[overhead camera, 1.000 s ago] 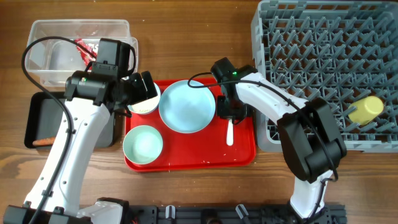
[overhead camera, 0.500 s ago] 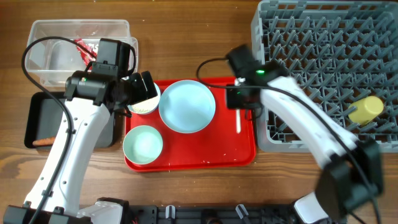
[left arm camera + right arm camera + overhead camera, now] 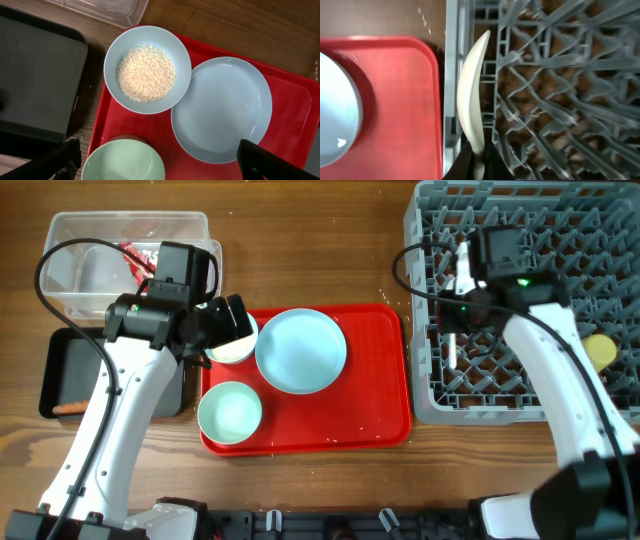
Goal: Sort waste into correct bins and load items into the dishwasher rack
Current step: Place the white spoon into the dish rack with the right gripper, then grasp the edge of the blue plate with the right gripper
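Note:
My right gripper (image 3: pixel 462 305) is shut on the white spoon (image 3: pixel 451 352) and holds it over the left part of the grey dishwasher rack (image 3: pixel 520 240). In the right wrist view the spoon (image 3: pixel 472 95) stands between the fingers (image 3: pixel 479 160), just inside the rack wall (image 3: pixel 451 75). My left gripper (image 3: pixel 228 322) is open and hovers over the whitish-blue bowl of rice (image 3: pixel 147 70). The light-blue plate (image 3: pixel 300 350) and mint bowl (image 3: pixel 230 410) sit on the red tray (image 3: pixel 385 400). The yellow cup (image 3: pixel 600 350) lies in the rack.
The clear tub (image 3: pixel 90 265) at the back left holds the red wrapper (image 3: pixel 135 255). The black tray (image 3: pixel 60 370) in front of it holds the orange-brown piece (image 3: pixel 68 409). A few rice grains lie scattered on the red tray and the table.
My right gripper lifted the spoon off the red tray and carried it right and back, over the rack's left side. The left arm has not moved.

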`<action>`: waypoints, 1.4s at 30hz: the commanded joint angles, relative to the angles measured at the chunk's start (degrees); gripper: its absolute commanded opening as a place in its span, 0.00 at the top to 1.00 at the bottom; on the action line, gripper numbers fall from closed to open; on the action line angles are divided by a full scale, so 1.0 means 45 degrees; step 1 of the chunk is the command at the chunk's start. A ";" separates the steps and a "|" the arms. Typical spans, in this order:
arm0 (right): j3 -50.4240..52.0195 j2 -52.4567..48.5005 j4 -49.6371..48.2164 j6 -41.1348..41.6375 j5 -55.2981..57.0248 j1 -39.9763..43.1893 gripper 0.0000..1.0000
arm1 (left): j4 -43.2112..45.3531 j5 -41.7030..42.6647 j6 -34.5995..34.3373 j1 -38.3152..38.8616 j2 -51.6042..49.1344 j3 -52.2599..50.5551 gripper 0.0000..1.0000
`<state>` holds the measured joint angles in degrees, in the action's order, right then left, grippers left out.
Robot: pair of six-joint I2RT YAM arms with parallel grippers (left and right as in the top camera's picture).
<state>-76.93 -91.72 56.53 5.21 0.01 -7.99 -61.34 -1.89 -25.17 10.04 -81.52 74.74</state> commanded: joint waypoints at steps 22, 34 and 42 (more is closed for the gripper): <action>-0.1214 -0.0340 -0.0952 0.0884 -0.2686 -0.2623 0.44 | -0.0010 -0.0243 -0.0170 -0.0073 0.0209 0.0083 0.00; -0.1214 -0.5158 -0.2642 0.2924 -0.2603 -0.4575 0.44 | -0.0500 -0.0879 -0.0272 -0.1452 0.0209 0.0083 0.00; -0.1214 -0.6747 -0.2987 0.3910 -0.1564 -0.5071 0.82 | -0.0529 -0.0879 -0.0267 -0.1773 0.0209 0.0083 0.00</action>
<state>-82.24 -119.15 41.76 18.87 -11.33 -30.00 -63.64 -4.91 -25.78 2.33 -81.52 74.74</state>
